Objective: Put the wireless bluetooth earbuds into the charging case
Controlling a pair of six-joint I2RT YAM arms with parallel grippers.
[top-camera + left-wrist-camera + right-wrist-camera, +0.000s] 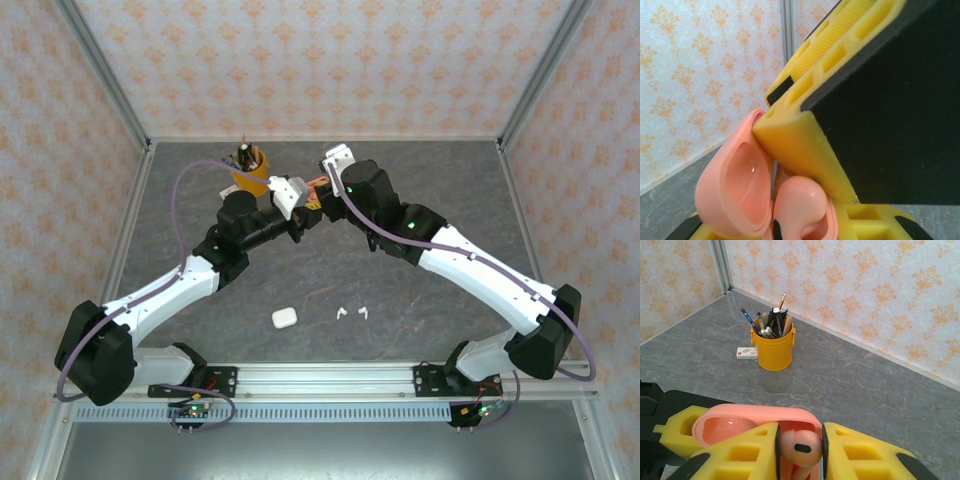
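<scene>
Left end effector (300, 222) and right end effector (799, 452) are meeting in the air over the middle of the gray table (450, 200). Behind them a yellow cup (772, 347) full of pens is standing, with a small white box (746, 353) lying just beside it. The left one is clamping an open salmon-pink charging case (727, 427), its lid swung back. A shut white charging case (285, 317) is resting on the table nearer the arm bases. The right one is pinching a salmon-pink earbud (801, 447) between its yellow fingers (867, 457), holding it at the pink case's mouth; whether it is seating I cannot tell. Two white earbuds (342, 313) are lying near the white case, on its right.
</scene>
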